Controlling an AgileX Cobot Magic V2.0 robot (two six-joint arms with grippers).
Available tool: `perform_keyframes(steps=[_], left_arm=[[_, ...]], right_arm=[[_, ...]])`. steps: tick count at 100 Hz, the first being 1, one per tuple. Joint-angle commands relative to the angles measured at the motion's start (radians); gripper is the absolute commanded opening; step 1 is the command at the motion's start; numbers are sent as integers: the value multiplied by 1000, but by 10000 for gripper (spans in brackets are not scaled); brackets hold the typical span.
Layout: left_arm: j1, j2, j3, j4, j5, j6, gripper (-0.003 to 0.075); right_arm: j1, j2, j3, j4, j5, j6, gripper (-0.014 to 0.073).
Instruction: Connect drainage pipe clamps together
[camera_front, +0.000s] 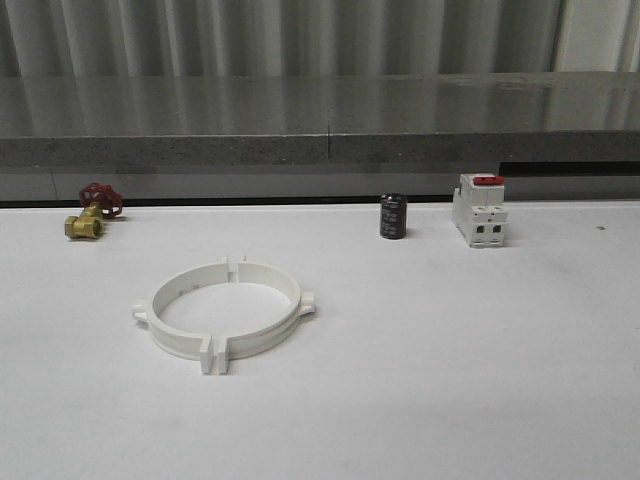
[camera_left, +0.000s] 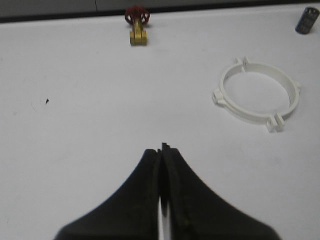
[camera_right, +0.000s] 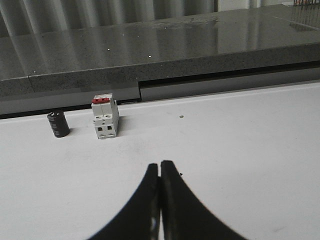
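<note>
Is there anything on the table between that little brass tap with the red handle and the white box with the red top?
Yes. In the front view, a small black cylinder stands between the tap and the white box, close to the box.

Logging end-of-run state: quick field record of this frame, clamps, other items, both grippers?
clamps: two white half-rings joined as a closed ring, flat on the table
valve: brass, red handwheel, far left edge
capacitor: black cylinder, upright, far side
breaker: white, red top, right of the capacitor
left gripper: shut, holding nothing, above bare table
right gripper: shut, holding nothing
</note>
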Motion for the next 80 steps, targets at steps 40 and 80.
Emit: perform_keyframes(steps=[40, 80], left_arm=[[118, -262, 420, 44, -720, 1, -21], [155, -318, 549, 10, -767, 1, -21]], right_arm=[[-2, -19, -16, 2, -88, -12, -64], [-2, -18, -16, 2, -89, -12, -64]])
